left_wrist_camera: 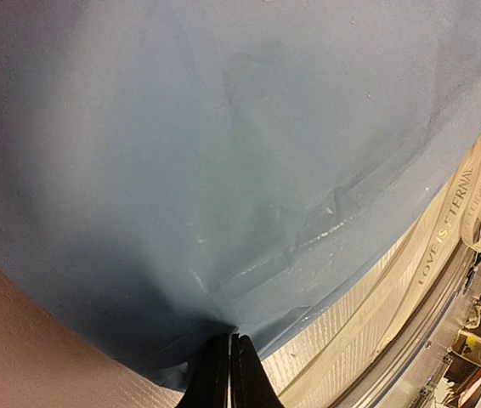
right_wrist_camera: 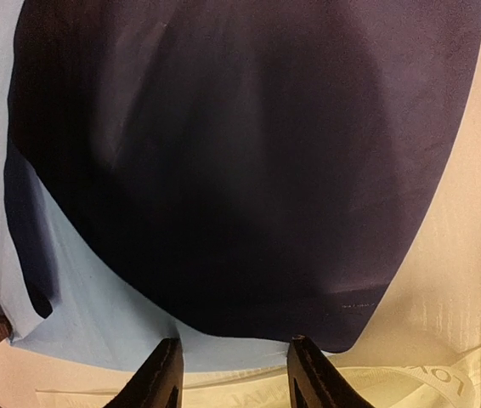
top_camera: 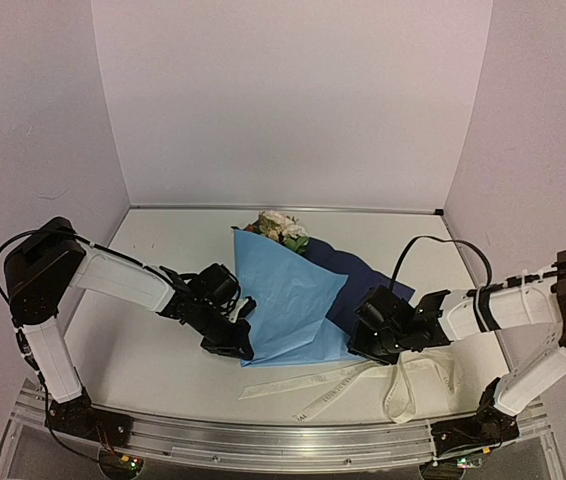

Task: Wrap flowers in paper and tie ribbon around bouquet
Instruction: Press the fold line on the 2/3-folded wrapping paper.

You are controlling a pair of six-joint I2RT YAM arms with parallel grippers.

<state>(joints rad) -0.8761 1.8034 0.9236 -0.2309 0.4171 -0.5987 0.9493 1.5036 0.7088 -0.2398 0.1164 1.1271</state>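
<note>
White table [top_camera: 143, 352]: folded blue paper [top_camera: 288, 290] over flowers [top_camera: 281, 228], cream ribbon [top_camera: 293, 385] in front.

White arm shells [top_camera: 113, 272], bulky black joints [top_camera: 38, 265], looping black cables [top_camera: 433, 238], black left gripper [left_wrist_camera: 229, 357]

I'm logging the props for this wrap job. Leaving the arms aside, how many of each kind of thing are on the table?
flowers: 1 bunch
paper: 1 sheet, light blue with a darker blue other face
ribbon: 1
Total: 3
</note>
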